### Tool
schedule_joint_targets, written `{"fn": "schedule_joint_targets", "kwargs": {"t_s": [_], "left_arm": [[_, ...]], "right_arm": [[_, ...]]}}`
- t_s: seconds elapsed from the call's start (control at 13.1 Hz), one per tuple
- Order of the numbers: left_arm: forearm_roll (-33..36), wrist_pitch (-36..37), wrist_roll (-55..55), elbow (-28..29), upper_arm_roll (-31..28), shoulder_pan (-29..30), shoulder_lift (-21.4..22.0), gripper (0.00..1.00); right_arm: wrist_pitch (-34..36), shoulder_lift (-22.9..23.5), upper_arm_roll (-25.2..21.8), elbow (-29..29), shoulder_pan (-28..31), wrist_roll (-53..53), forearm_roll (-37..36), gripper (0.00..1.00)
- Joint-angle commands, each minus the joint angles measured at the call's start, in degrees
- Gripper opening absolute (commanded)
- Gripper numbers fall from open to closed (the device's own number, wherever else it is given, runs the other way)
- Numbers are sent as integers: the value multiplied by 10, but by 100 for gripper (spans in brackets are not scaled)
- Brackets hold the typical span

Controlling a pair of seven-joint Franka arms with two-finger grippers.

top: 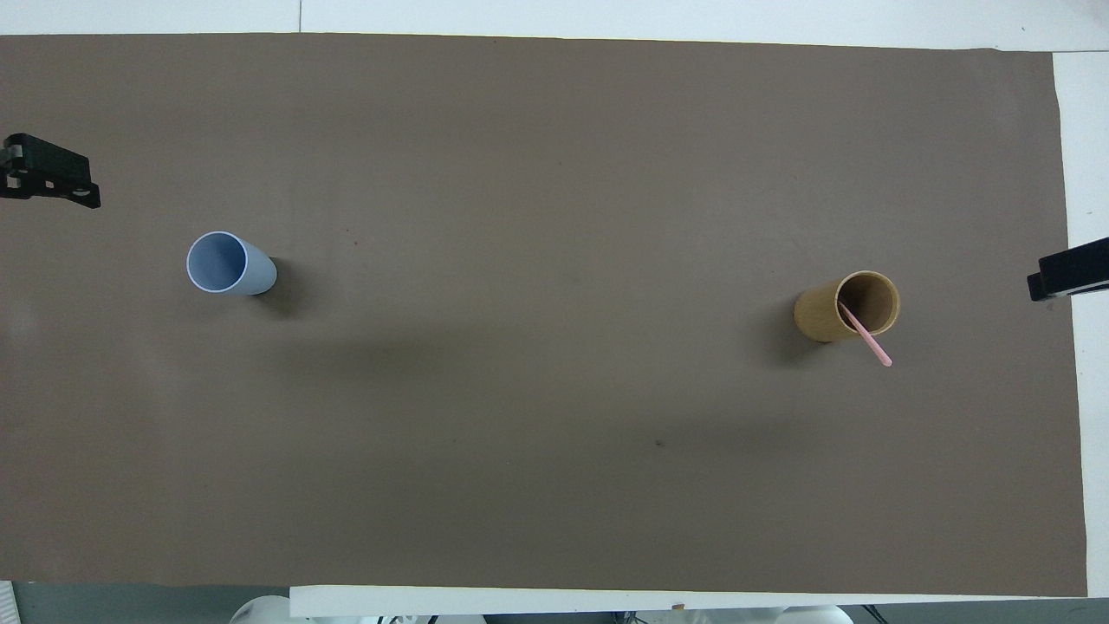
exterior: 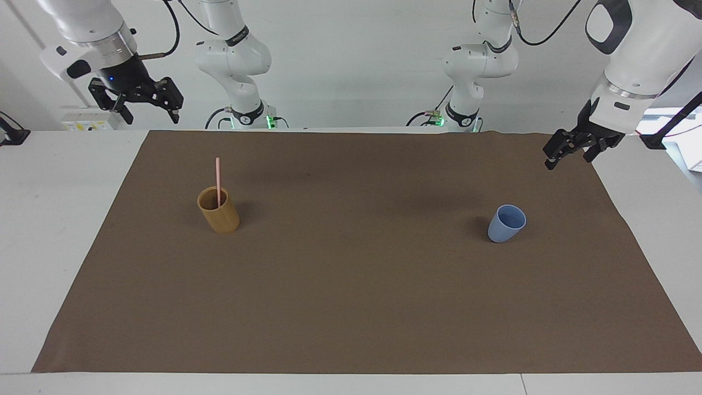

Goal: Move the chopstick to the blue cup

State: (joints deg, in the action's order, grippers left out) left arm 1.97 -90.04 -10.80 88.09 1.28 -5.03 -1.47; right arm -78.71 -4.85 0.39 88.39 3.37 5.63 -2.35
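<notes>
The pale pink chopstick (exterior: 218,181) stands nearly upright in a tan-brown cylindrical cup (exterior: 219,215) toward the right arm's end of the table; both also show in the overhead view, the chopstick (top: 866,340) in the tan cup (top: 823,316). The light blue cup (exterior: 505,225) stands upright and empty toward the left arm's end, and also shows in the overhead view (top: 227,264). My right gripper (exterior: 149,112) is open and empty, high over the table's edge near the tan cup's end. My left gripper (exterior: 567,159) is open and empty, over the mat's edge near the blue cup's end.
A brown mat (exterior: 351,296) covers most of the white table (exterior: 55,219). In the overhead view only the tips of the left gripper (top: 52,178) and right gripper (top: 1061,277) show at the sides.
</notes>
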Motion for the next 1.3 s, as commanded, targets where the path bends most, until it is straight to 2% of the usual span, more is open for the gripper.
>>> {"fn": "schedule_joint_targets", "kwargs": {"t_s": [0.0,0.23,0.31,0.38,0.54,0.61,0.69,0.92,1.22], "left_arm": [[-8,8,8,5,2,5,9,100],[-8,19,9,5,2,5,9,100],[-4,61,6,23,2,0,24,100],[-3,50,5,34,3,5,30,100],[-4,-63,3,163,2,1,85,100],[-4,-151,4,233,3,-2,110,100],[-4,-205,6,281,2,1,120,100],[-4,-308,3,346,2,23,96,100],[-4,-418,-11,403,2,32,41,100]], "right_arm": [[4,-8,4,7,3,-7,1,100],[4,-8,4,7,2,-7,1,100],[4,-8,4,8,2,-7,1,100],[5,-8,4,7,3,-7,1,100],[4,-8,4,7,4,-7,1,100],[4,-8,4,7,3,-7,1,100],[4,-8,4,7,3,-7,1,100],[7,-8,4,9,2,-7,1,100],[8,-9,4,12,1,-7,1,100]]}}
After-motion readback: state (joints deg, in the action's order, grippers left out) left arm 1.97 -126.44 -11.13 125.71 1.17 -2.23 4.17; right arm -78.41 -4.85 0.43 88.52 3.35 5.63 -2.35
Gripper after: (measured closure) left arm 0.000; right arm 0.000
